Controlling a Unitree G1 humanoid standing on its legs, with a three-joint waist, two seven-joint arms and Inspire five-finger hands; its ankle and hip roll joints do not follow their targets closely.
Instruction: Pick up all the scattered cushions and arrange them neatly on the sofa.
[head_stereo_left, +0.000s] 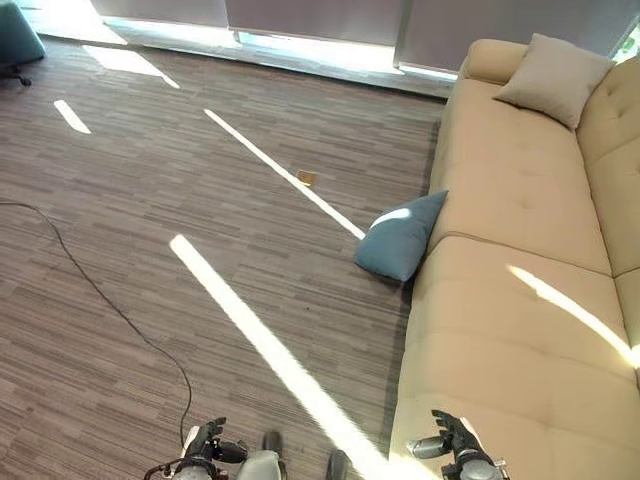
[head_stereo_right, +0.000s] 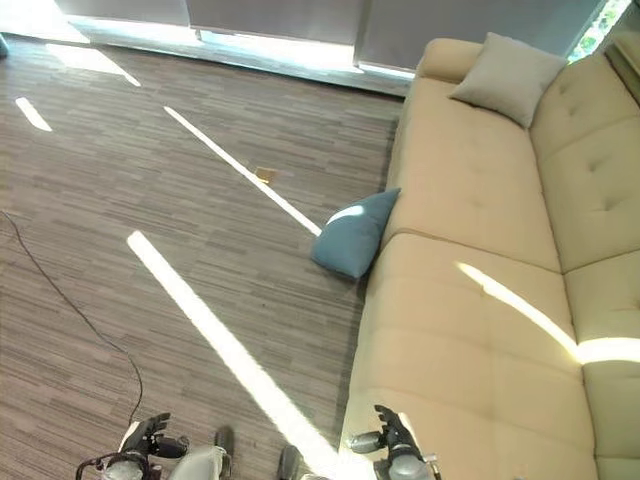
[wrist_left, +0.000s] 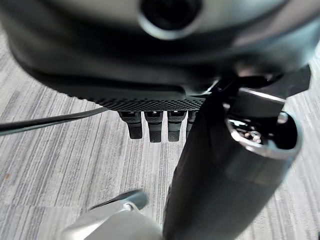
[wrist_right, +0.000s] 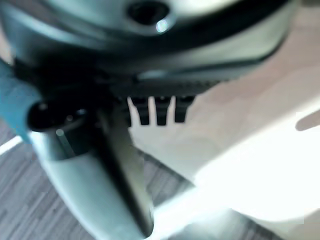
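A blue cushion lies on the floor, leaning against the front of the beige sofa. A beige cushion rests in the sofa's far corner against the backrest. My left hand hangs low over the floor at the view's bottom edge, fingers straight and holding nothing. My right hand hovers over the sofa's near seat edge, fingers relaxed and empty. Both hands are well short of the blue cushion.
Striped wood-look floor stretches out to the left with bright sun stripes. A small tan scrap lies on the floor beyond the blue cushion. A teal seat stands at the far left corner by the windows.
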